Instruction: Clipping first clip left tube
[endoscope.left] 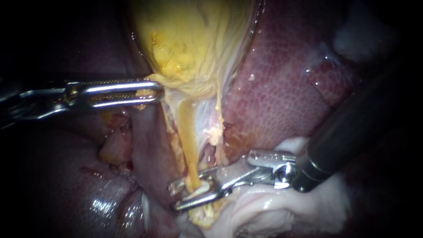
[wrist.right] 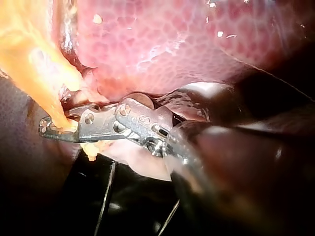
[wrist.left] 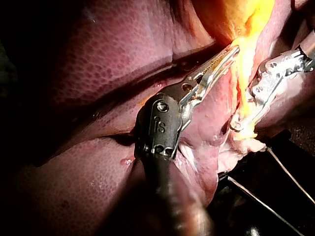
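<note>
The yellow gallbladder point(endoscope.left: 189, 39) hangs at the top centre. From its neck the left tube point(endoscope.left: 187, 141), a yellow strand, runs down. My left instrument point(endoscope.left: 154, 92) comes in level from the left, its jaws shut on the gallbladder's lower edge; the left wrist view shows those jaws point(wrist.left: 229, 54) meeting on yellow tissue. My right instrument point(endoscope.left: 176, 197) enters from the right on a dark shaft. Its jaws stand open astride the left tube's lower end, one on each side. In the right wrist view the tube point(wrist.right: 49, 98) drops between these jaws point(wrist.right: 47, 128). No clip shows on the tube.
Dark red liver point(endoscope.left: 282, 88) fills the right and lower left. A thinner pale strand point(endoscope.left: 216, 128) runs just right of the left tube. White pale tissue point(endoscope.left: 282, 211) lies under the right instrument's shaft. Thin pale threads point(wrist.left: 285, 172) show past the tissue edge.
</note>
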You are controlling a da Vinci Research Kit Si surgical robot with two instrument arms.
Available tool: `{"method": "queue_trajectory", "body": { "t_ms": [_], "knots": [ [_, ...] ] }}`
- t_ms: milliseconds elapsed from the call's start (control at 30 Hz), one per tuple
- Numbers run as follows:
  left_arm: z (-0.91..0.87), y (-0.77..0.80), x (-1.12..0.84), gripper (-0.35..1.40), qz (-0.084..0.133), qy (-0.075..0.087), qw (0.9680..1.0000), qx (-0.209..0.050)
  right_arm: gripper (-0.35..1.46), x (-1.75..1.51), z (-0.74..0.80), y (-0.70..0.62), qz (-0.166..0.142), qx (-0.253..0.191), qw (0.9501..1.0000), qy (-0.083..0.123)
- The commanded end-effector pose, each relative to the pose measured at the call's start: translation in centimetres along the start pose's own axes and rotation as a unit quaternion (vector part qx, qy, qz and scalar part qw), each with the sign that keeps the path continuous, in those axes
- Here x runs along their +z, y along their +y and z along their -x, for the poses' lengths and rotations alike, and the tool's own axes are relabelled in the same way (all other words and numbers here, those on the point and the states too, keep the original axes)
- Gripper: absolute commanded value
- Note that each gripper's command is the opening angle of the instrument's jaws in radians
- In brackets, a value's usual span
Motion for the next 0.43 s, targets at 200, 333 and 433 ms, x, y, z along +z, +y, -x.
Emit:
{"method": "queue_trajectory", "body": {
  "t_ms": [200,333,433],
  "knots": [
    [0.01,-0.01,-0.01,-0.35,0.0,0.0,1.0,0.0,-0.35,-0.01,0.03,0.01,0.0,-0.001,1.0,0.0],
    [0.01,-0.01,-0.02,-0.35,0.0,0.0,1.0,0.0,-0.35,-0.01,0.03,0.01,0.0,-0.001,1.0,0.0],
    [0.01,-0.01,-0.02,-0.35,0.0,0.0,1.0,0.0,-0.35,-0.02,0.03,0.01,0.0,0.0,1.0,0.0]
  ]
}}
